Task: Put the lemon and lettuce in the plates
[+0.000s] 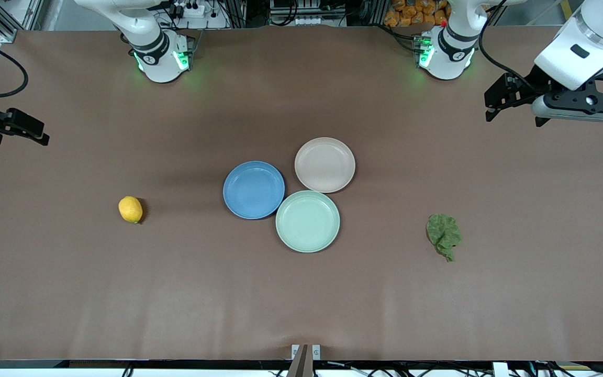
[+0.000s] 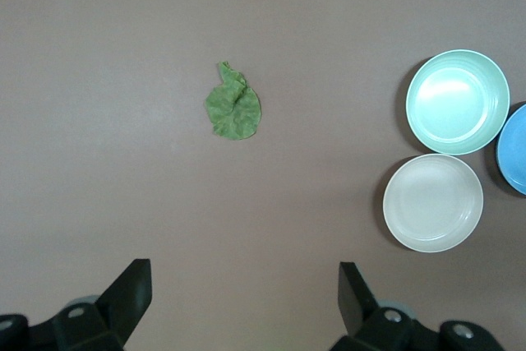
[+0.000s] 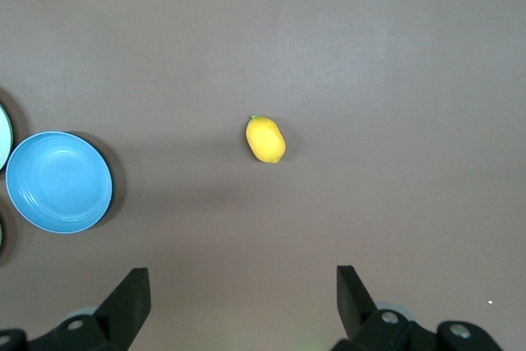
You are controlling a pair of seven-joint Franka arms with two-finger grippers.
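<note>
Landmark: mint plate (image 1: 308, 221) mid-surface. Lettuce (image 1: 444, 235) lies toward the left arm's end from it, slightly nearer the camera, stem end nearest. Lemon (image 1: 131, 209) lies toward the right arm's end, long axis slanted. Blue plate (image 1: 254, 189) and beige plate (image 1: 325, 164) touch the mint one, farther back. Left pincer (image 1: 491, 109) and right pincer (image 1: 40, 137) wide open, empty, each hovering at its own end; right pincer's arm is cut off.

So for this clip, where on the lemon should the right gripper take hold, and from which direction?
Probably from straight above, closing across the narrow middle of the lemon. It lies on its side on the bare table, nothing touching it, nubby tip at one end. Pinching the short width suits its oval shape; gripping along the length risks slipping off the tapered ends. The right gripper hangs open above the table.
</note>
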